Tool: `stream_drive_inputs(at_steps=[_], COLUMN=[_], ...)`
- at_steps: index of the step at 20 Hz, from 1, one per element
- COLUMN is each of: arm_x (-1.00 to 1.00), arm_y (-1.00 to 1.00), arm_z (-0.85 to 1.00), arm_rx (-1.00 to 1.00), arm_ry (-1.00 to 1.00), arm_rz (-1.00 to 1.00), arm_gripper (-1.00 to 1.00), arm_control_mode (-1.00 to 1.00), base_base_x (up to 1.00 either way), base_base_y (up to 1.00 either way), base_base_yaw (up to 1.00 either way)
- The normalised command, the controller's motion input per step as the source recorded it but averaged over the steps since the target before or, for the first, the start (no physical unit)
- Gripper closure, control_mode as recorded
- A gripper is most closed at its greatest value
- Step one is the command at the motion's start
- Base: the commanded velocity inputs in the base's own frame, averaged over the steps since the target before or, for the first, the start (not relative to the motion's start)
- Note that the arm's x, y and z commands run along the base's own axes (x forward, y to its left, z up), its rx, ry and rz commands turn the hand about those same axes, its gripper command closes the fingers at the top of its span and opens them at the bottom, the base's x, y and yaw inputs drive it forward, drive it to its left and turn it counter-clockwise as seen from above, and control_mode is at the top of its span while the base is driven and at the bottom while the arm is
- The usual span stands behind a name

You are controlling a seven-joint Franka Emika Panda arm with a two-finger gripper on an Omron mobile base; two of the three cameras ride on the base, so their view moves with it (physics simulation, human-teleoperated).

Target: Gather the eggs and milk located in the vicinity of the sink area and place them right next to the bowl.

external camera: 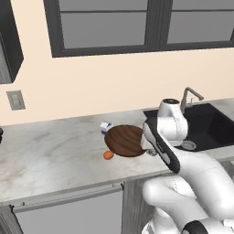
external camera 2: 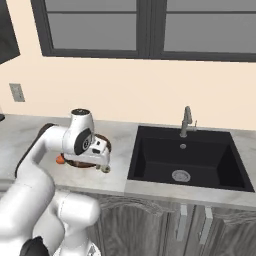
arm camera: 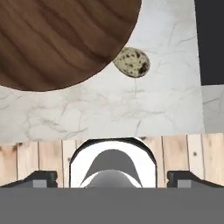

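Left to right across the marble bench (external camera: 50, 151):

- Wall socket (external camera: 15, 100), grey, on the cream wall (external camera: 91, 82) above the left of the bench.
- Dishwasher front (external camera: 68, 212) with a long bar handle, below the bench edge in the left base view.
- Milk carton (external camera: 106, 126), white with a blue mark, lying tipped on the bench, touching the far-left rim of the bowl.
- Orange-brown egg (external camera: 108, 155), on the bench just beside the near-left rim of the bowl.
- Wooden bowl (external camera: 124, 140), wide, shallow, dark brown with grain stripes, on the bench left of the sink; right rim partly hidden by the arm (external camera: 162, 146).
- Speckled egg (arm camera: 131, 62), pale with dark flecks, seen in the hand view on the marble, tucked against the bowl's rim, between bowl and sink edge.
- End effector (external camera 2: 105, 167), hovering over the bench at the bowl's sink-side edge, fingers (arm camera: 40, 178) spread wide, nothing between them.
- Sink (external camera 2: 187, 162), black rectangular basin sunk into the bench, round metal drain (external camera 2: 181, 175) in its floor.
- Faucet (external camera 2: 186, 121), thin grey metal, at the back rim of the sink.

Surroundings: dark-framed window (external camera 2: 145, 25) across the wall above; grey wood cabinet doors (external camera 2: 150, 230) with metal handles under the sink; pale plank floor (arm camera: 39, 159) below the bench edge in the hand view.
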Motion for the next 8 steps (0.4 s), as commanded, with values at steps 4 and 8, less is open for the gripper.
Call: stream_drive_inputs(at_steps=[4,8], arm_x=[-0.16,-0.06], arm_y=[0.36,0.35], arm_z=[0.04,0.22], arm_rx=[-0.25,-0.26], arm_ry=[-0.15,-0.18], arm_rz=[-0.22,-0.22], arm_gripper=[-1.0,-1.0], arm_control_mode=[-1.0,-1.0], base_base_x=[0.0,0.0], base_base_y=[0.0,0.0], base_base_yaw=[0.0,0.0])
